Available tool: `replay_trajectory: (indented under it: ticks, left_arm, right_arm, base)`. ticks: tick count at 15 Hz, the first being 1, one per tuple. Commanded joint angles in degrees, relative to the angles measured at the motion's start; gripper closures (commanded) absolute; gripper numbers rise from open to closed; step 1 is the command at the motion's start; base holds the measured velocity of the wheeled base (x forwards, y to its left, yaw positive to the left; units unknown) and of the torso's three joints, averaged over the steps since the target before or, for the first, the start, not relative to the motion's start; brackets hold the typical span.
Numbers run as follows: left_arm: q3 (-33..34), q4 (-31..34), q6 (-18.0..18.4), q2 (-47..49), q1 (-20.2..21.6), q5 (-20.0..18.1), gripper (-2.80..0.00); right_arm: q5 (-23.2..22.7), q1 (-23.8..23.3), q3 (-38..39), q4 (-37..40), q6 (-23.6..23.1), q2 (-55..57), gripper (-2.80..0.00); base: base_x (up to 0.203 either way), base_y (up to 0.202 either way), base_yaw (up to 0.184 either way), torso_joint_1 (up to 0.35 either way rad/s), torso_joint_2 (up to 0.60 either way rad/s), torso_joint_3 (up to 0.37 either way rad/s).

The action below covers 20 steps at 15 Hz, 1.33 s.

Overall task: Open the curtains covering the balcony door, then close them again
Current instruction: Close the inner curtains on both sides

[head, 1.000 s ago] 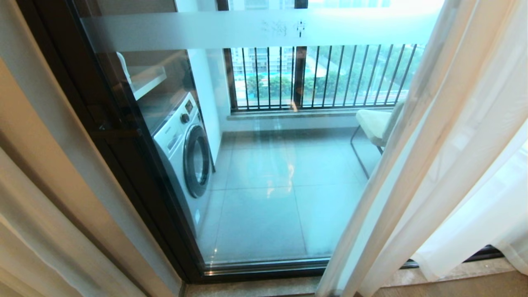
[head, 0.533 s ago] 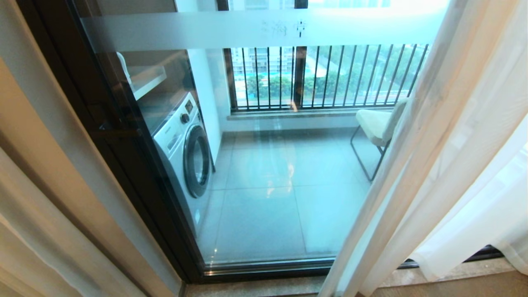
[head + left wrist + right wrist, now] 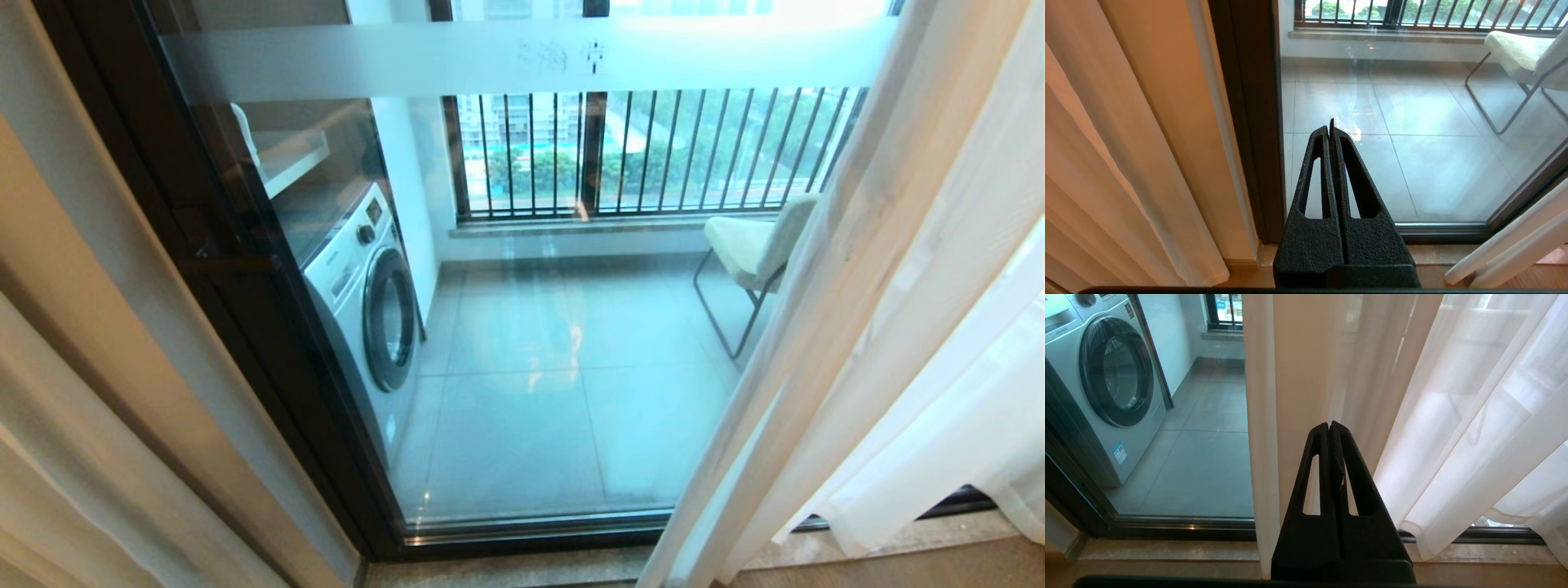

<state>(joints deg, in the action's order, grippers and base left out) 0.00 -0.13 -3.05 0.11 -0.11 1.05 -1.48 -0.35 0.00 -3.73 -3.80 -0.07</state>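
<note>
Behind the balcony door you see one washing machine, label unreadable, and one chair. Right of it hang the curtains. Left gripper and right gripper are pinched together, empty.

You have 1 washing machine behind the glass of the 1 balcony door, and 1 chair out there too, across the balcony from the machine. Against the door you can count 2 hangings: 1 sheer white curtain and 1 tan drape. You get 2 grippers, 1 left gripper and 1 right gripper, each pinched together and empty.
</note>
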Motion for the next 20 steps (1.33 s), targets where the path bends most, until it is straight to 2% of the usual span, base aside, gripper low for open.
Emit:
replay_trajectory:
  ticks: [1, 4, 7, 10, 13, 18, 20]
  left_arm:
    - [0.0, -0.04, -0.02, -0.02, 0.02, 0.01, 0.0]
    - [-0.09, -0.37, 1.32, -0.02, 0.02, -0.14, 0.0]
    - [-1.48, -2.18, 4.25, -0.02, 0.01, 0.29, 0.0]
    - [-6.85, -0.72, 4.79, 0.0, 0.02, 0.51, 0.0]
    - [-14.35, 5.68, 4.89, 1.47, 0.02, 0.4, 0.0]
    - [-25.31, 6.65, 4.88, 16.84, -0.02, 1.28, 0.0]
    - [-32.08, 6.5, 4.87, 25.57, 0.0, 5.47, 0.0]
  right_arm:
    - [-0.02, 0.0, 0.0, -0.05, -0.06, 0.07, 0.0]
    - [-0.02, 0.0, 0.0, -0.05, -0.06, 0.07, 0.0]
    - [-0.02, 0.0, 0.0, -0.05, -0.06, 0.07, 0.0]
    - [-0.02, 0.0, 0.0, -0.05, -0.06, 0.07, 0.0]
    - [-0.02, 0.0, 0.0, -0.05, -0.06, 0.07, 0.0]
    - [-0.02, 0.0, 0.0, -0.05, -0.06, 0.07, 0.0]
    - [-0.02, 0.0, 0.0, -0.05, -0.06, 0.07, 0.0]
  base:
    - [0.0, 0.0, 0.0, 0.0, 0.0, 0.0]
    - [0.0, 0.0, 0.0, 0.0, 0.0, 0.0]
    - [0.0, 0.0, 0.0, 0.0, 0.0, 0.0]
    - [0.0, 0.0, 0.0, 0.0, 0.0, 0.0]
    - [0.0, 0.0, 0.0, 0.0, 0.0, 0.0]
    - [0.0, 0.0, 0.0, 0.0, 0.0, 0.0]
    - [0.0, 0.0, 0.0, 0.0, 0.0, 0.0]
